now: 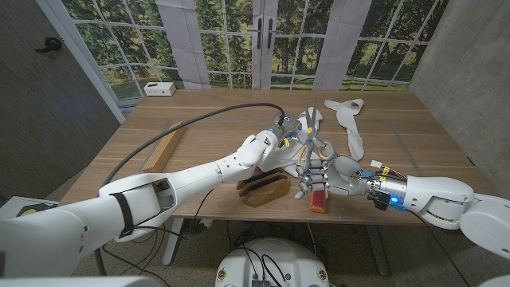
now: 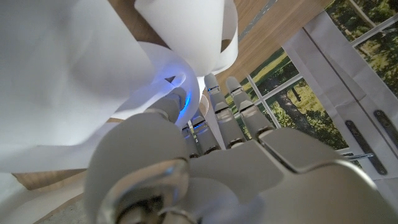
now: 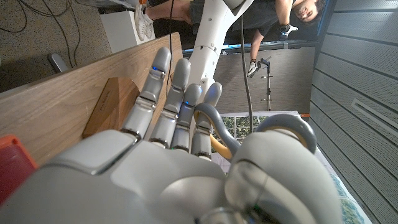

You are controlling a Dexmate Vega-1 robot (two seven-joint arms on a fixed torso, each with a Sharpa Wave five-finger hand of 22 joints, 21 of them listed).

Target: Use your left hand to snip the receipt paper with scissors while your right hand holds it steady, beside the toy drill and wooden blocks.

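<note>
The white receipt paper (image 1: 348, 126) trails across the table's middle and curls over my left hand (image 2: 205, 168). In the left wrist view the paper (image 2: 93, 81) wraps around that hand's thumb, which pinches it against a finger. My left hand (image 1: 279, 140) sits mid-table. The grey-handled scissors (image 1: 316, 142) are up in my right hand. My right hand (image 1: 328, 172) holds the scissors (image 3: 283, 127), with one handle loop over its thumb and the other beside its straight fingers. The orange toy drill (image 1: 319, 198) stands just below the right hand, and the wooden blocks (image 1: 263, 190) sit to its left.
A long wooden plank (image 1: 165, 148) lies on the table's (image 1: 414, 135) left side, and a small white box (image 1: 159, 88) sits at the far left corner. A black cable (image 1: 215, 115) crosses toward the centre. A person (image 3: 292, 15) stands beside the table.
</note>
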